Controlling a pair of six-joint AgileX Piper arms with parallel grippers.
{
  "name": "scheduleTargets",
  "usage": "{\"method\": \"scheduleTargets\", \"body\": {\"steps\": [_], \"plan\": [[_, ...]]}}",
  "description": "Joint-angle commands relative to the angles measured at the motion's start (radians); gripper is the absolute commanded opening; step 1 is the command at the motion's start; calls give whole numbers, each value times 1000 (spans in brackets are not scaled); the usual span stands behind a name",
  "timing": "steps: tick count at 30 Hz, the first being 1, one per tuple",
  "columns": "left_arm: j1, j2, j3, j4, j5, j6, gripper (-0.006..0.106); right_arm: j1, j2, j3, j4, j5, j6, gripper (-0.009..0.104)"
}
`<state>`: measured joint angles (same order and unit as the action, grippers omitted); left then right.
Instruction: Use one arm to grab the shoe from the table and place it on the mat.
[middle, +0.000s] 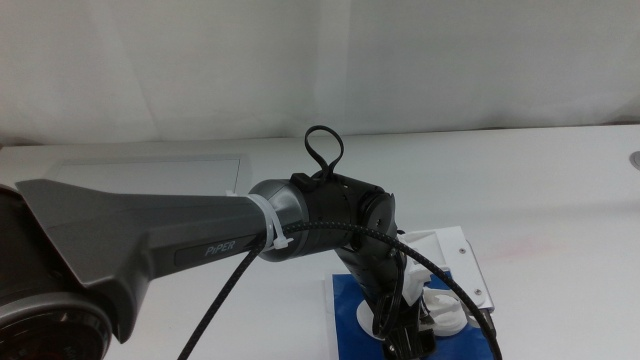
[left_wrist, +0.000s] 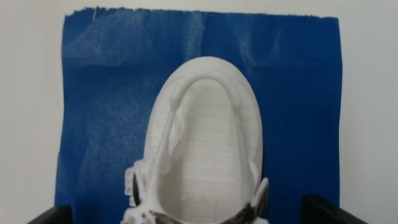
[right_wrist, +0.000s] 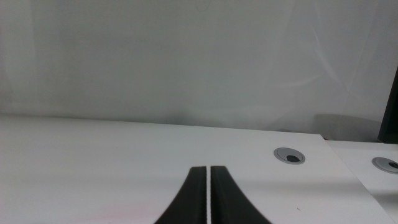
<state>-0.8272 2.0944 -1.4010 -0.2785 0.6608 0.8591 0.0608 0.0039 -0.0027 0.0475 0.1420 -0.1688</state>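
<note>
Background: a plain white wall behind a white table (middle: 560, 170), with a long light-grey panel (middle: 150, 172) set into its far left portion.

The arm (middle: 150, 235), the largest item in the middle view, enters from the left side and crosses to the centre. It is black and grey, with braided black cables (middle: 330, 232), a white zip tie (middle: 272, 228) around the forearm and a white gripper bracket (middle: 455, 262). Its wrist section turns downward toward the near edge of the table.

The mat (left_wrist: 112, 93) is a bright-blue rectangle lying flat on the table. In the middle view it is largely hidden by the arm; only parts show at the lower centre. The left wrist view shows it nearly whole, its far edge slightly ragged.

The shoe (left_wrist: 208, 149), a small white sandal, sits over the mat, with blue visible on both sides of it and beyond its rounded end. A white heel loop arches over that end. Dark strap hardware shows near the camera end. Whether the sole rests on the mat or is just above it cannot be determined.

The left gripper (left_wrist: 193, 219) is directly over the shoe. Its dark jaw tips show at either side of the sandal, standing apart with the shoe between them; actual contact cannot be confirmed from these views.

The right gripper (right_wrist: 207, 196) waits apart over bare table, jaws pressed together with only a thin seam between them. Two round grey cable ports (right_wrist: 290, 155) lie in the table beyond it.
</note>
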Motion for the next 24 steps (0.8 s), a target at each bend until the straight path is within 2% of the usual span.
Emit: {"method": "scheduleTargets", "body": {"steps": [1,6,9,12,15,16,18,20,24], "plan": [[0,-1,-2,2,5,-20,93,4,-12,39,-10,-4,-3,-3],[0,-70,-3,11,16,-39,93,4,-12,39,-10,-4,-3,-3],[0,-138,-12,63,21,-115,93,4,-12,39,-10,-4,-3,-3],[0,-205,-35,179,27,-284,93,4,-12,39,-10,-4,-3,-3],[5,-268,-66,334,37,-509,93,4,-12,39,-10,-4,-3,-3],[23,-311,-82,436,56,-659,93,4,-12,39,-10,-4,-3,-3],[58,-350,-85,501,70,-786,93,4,-12,39,-10,-4,-3,-3],[109,-392,-85,518,82,-849,93,4,-12,39,-10,-4,-3,-3],[248,-462,-85,487,106,-859,93,4,-12,39,-10,-4,-3,-3]]}}
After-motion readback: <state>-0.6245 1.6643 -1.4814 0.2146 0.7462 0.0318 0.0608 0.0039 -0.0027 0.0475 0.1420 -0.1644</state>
